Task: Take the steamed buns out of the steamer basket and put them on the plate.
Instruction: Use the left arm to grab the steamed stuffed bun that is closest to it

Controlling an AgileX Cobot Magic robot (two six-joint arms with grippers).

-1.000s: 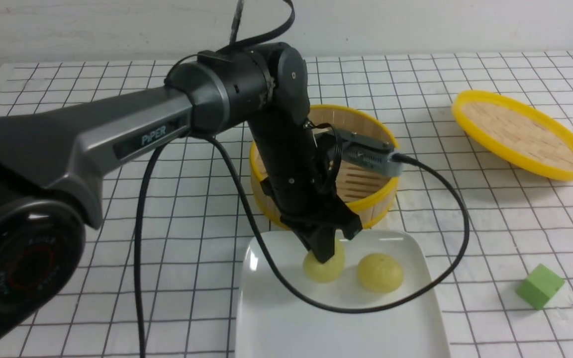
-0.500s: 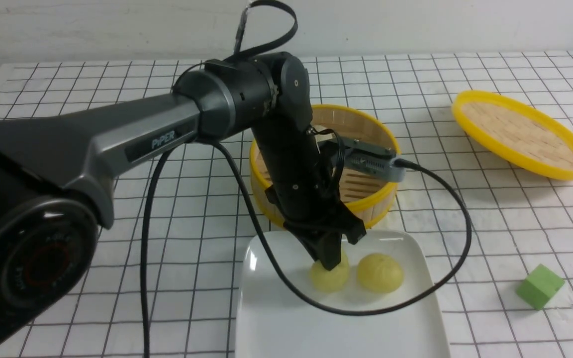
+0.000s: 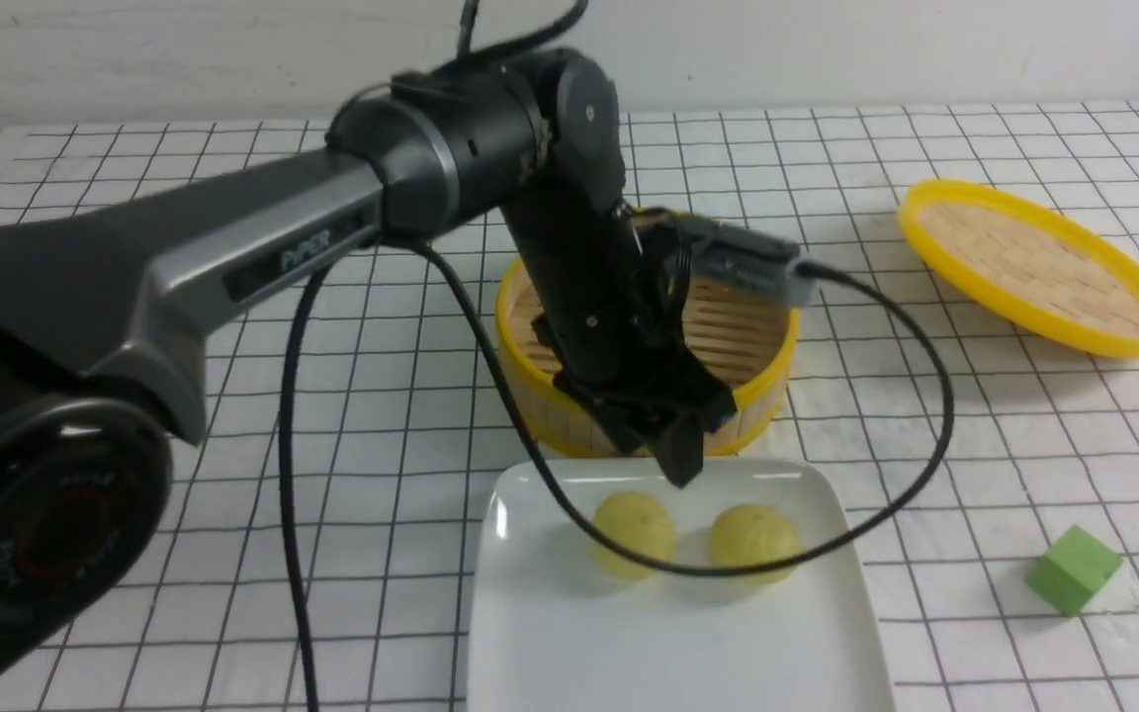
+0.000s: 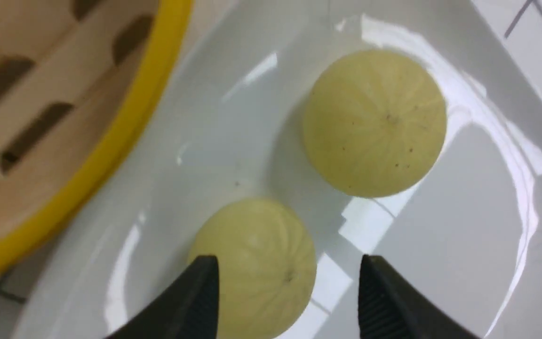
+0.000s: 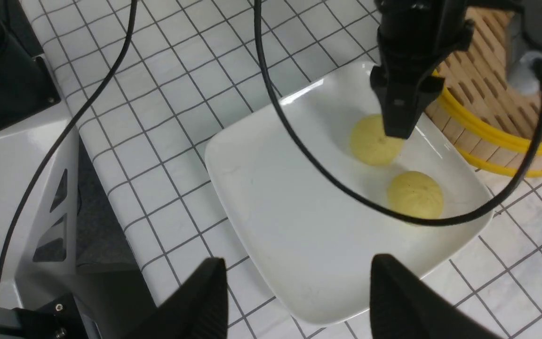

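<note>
Two pale yellow steamed buns lie side by side on the white plate. My left gripper hangs open just above the left bun, at the plate's far edge, holding nothing. In the left wrist view this gripper has its jaws well apart over one bun, with the other bun beyond. The steamer basket stands behind the plate, and my left arm hides part of its inside. My right gripper stands open and empty off to the right of the plate.
A shallow yellow-rimmed woven lid lies at the back right. A green cube sits to the right of the plate. The left arm's black cable loops low over the plate in front of the buns.
My left gripper has opened and let the left bun go onto the plate, then risen and drawn back toward the basket. The right gripper has not moved.
</note>
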